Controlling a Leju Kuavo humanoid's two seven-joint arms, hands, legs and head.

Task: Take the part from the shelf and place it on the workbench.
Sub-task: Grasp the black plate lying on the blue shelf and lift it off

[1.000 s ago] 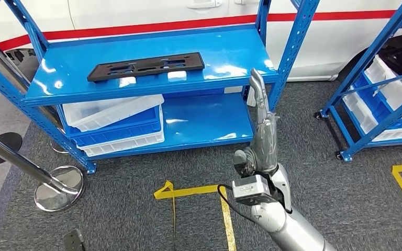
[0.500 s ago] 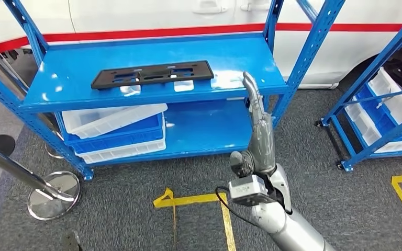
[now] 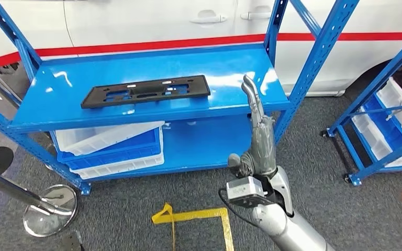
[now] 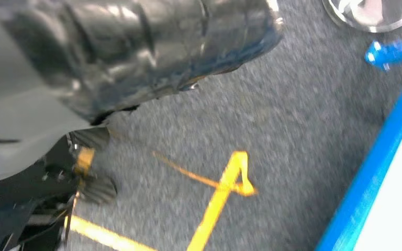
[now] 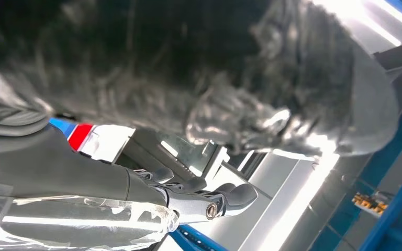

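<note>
Right hand (image 3: 259, 133) raised in front of the blue shelf (image 3: 152, 112), fingers (image 3: 252, 97) extended and slightly apart, holding nothing; fingertips level with the front right edge of the top board, not touching the part. In the right wrist view the fingers (image 5: 199, 196) look stretched out, though blur makes the spread hard to judge. Black flat part (image 3: 146, 91) lies on the top board, left of centre, well apart from the hand. Stacked white and blue bins (image 3: 110, 149) sit on the lower level. Left wrist view: grey carpet with yellow floor tape (image 4: 222, 185); left hand's state cannot be told.
</note>
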